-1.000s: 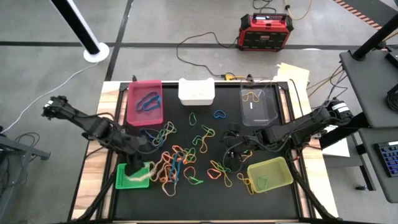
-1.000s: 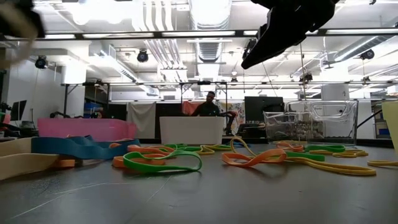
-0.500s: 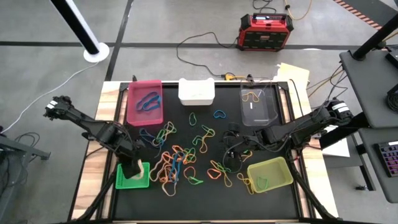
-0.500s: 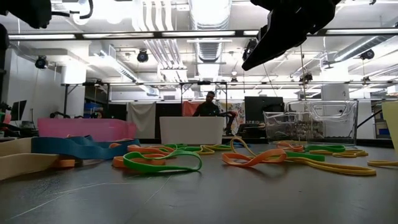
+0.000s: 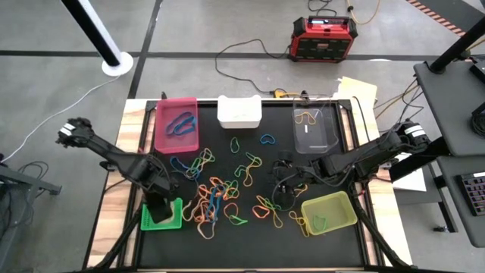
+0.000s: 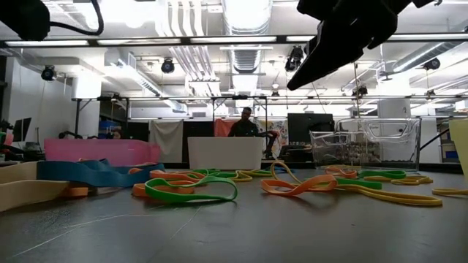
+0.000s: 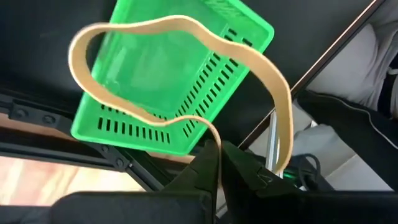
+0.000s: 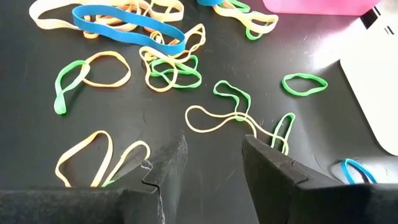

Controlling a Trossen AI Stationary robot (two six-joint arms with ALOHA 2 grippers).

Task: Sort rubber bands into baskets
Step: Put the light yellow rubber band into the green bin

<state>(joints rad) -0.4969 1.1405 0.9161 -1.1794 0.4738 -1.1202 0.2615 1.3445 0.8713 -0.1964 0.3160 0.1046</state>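
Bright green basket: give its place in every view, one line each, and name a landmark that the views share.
High view: the bright green basket sits at the mat's near-left corner, partly under the left gripper.
Low view: not visible.
Left wrist view: it fills the upper middle, behind the held tan rubber band.
Right wrist view: not visible.
Shared landmark: the magenta-pink basket, also in the low view.

Black tabletop [image 5: 250, 235]. Baskets: pink [image 5: 176, 125], white [image 5: 239, 112], clear [image 5: 313, 129], bright green slotted [image 7: 168, 93], yellow-green [image 5: 328, 212]. Rubber bands [image 5: 220, 193] orange, blue, green, yellow; tan band [image 7: 186, 68].
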